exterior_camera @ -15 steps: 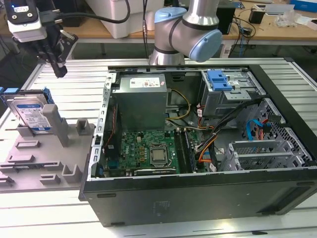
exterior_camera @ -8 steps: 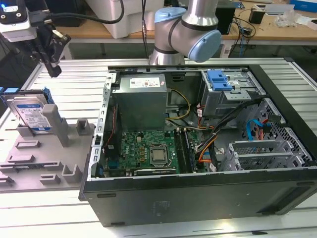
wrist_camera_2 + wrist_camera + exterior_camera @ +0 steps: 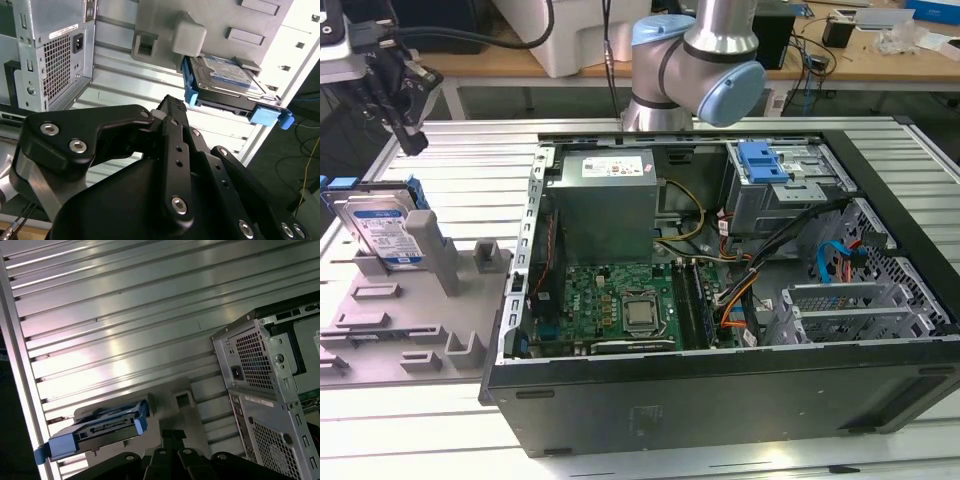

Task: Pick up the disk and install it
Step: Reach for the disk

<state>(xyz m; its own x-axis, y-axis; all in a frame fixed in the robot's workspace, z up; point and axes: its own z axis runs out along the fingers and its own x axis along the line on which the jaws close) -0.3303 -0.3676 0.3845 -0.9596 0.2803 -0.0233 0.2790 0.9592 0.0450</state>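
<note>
Farthest from the computer case, toward the exterior view's left, the black claw hangs above the worktop, a surface of ribbed, silvery aluminium slats. Its jointed metal linkages taper to a point. In both wrist views the claw has its fingers pressed together with nothing between them.

Near the claw but apart from it, on the same side of the case, the disk stands tilted on one edge. It is a flat silver-grey rectangle with a blue-and-white label on its face and blue plastic rails along its edges. It leans in a matte grey moulded plastic holder with blocky posts and slots, which lies on the worktop just beside the case.

The case is a black box lying on its side with its cover off and its inside exposed. At the end nearest the holder sits a green circuit board with a square metal socket. Behind the board is a large, plain grey metal power-supply box.

Farther across the case stands a grey perforated metal drive cage with a blue plastic bracket on top. Bundles of coloured cables run between these parts.

Behind the case rises the arm, a smooth silver tube with pale blue rounded joint caps.
</note>
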